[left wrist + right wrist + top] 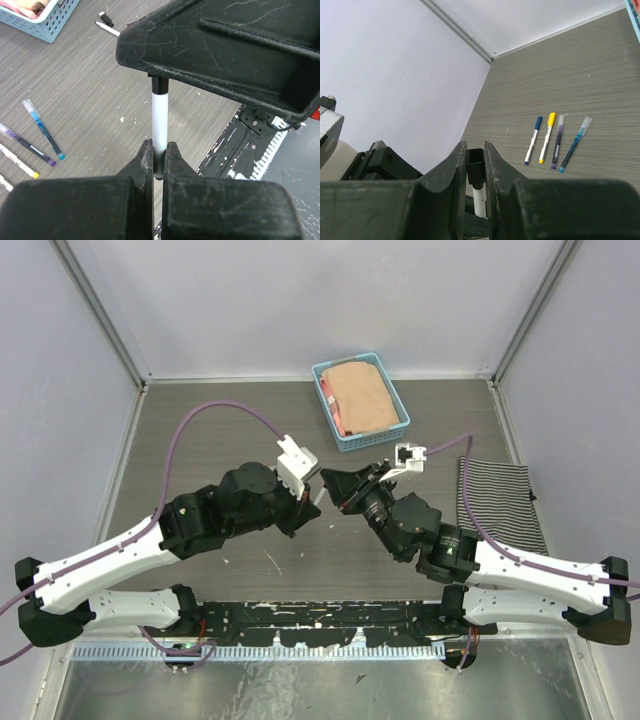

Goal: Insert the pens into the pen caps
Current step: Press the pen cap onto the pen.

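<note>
My left gripper (160, 146) is shut on the dark lower end of a white pen (160, 112), which points straight at the right gripper. My right gripper (476, 145) is shut on a black square pen cap (476, 165), and the pen's white barrel (479, 200) comes out of the cap's lower end. In the top view the two grippers meet tip to tip over the middle of the table, left gripper (310, 503) and right gripper (336, 490). Several more pens lie side by side on the table: a blue-capped one (533, 140), a yellow-capped one (545, 138), a purple one (557, 141) and a teal one (575, 137).
A blue basket (329, 412) holding a folded cloth stands at the back of the table. A striped cloth (500, 505) lies at the right. Another white pen (109, 29) and a loose black cap (106, 19) lie near the basket (37, 27).
</note>
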You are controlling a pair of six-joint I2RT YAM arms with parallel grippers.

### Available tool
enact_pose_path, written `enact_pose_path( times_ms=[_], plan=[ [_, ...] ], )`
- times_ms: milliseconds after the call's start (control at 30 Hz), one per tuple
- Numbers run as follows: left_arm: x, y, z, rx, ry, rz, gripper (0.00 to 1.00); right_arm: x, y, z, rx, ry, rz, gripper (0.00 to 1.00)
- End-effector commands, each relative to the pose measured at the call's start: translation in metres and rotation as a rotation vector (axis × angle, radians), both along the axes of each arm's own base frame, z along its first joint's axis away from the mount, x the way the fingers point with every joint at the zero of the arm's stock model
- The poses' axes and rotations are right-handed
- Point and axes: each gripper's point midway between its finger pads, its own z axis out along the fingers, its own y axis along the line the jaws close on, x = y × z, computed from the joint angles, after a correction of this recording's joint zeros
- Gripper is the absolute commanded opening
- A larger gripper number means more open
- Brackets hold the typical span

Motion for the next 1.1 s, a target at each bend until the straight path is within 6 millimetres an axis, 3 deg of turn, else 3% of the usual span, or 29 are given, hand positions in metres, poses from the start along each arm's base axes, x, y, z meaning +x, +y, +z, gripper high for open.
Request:
enact_pose_path(
  times_ms=[0,167,333,533,767,900,1067],
  plan=[
    [0.029,-0.023,0.175,-0.578,-0.27,0.077,0.0,-0.072,0.035,-0.078,-0.287,0.127,0.358,0.0],
    [0.028,-0.022,0.167,-0.576,-0.256,0.074,0.0,-0.063,0.021,-0.05,-0.27,0.08,0.301,0.05],
    [0.029,-0.025,0.161,-0.568,-0.246,0.073,0.0,-0.058,0.012,-0.03,-0.231,0.048,0.262,0.17],
    [0.027,-0.04,0.129,-0.528,-0.175,0.045,0.0,-0.049,-0.002,0.003,-0.186,-0.003,0.196,0.29],
    [0.022,-0.042,0.084,-0.476,-0.091,0.041,0.0,-0.04,-0.032,0.039,-0.173,-0.067,0.108,0.5],
    [0.02,-0.038,0.065,-0.441,-0.063,0.049,0.0,-0.037,-0.049,0.044,-0.183,-0.079,0.069,0.56],
    [0.024,-0.023,0.05,-0.394,-0.069,0.098,0.0,-0.034,-0.067,0.027,-0.235,-0.043,0.017,0.58]
  ],
)
